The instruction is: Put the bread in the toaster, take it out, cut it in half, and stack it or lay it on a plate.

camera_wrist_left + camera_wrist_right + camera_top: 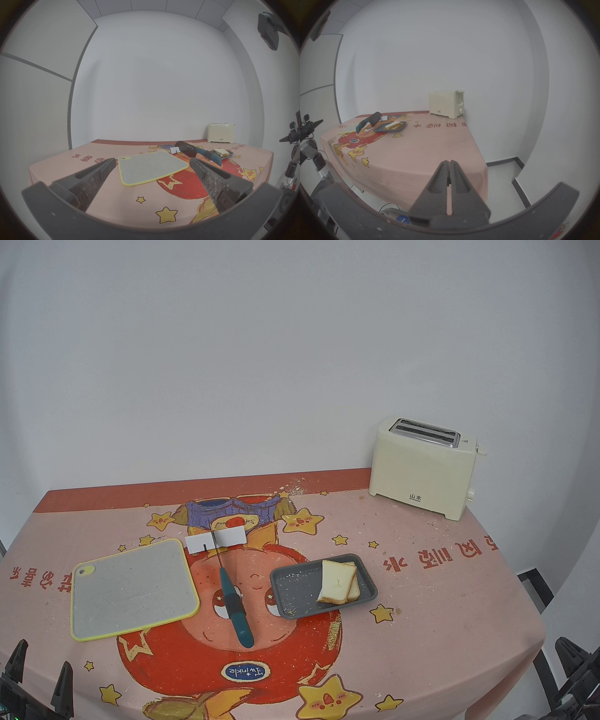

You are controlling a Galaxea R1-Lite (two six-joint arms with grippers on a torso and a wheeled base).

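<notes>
Left gripper [153,161] hangs at the tabletop's near left corner, fingers spread wide and holding nothing. Right gripper [449,163] sits off the near right corner, fingers pressed together. Bread [337,582] lies on the grey plate [290,590] mid-table — knife [236,609] just beside it, cutting board [131,587] toward the left edge, toaster [422,474] at the far right corner.

The left gripper [152,161] sits low at about 7 o'clock in the head view, its fingers [90,178] spread wide apart. The right gripper [449,163] sits near 4 o'clock, fingers [462,187] pressed together.
</notes>
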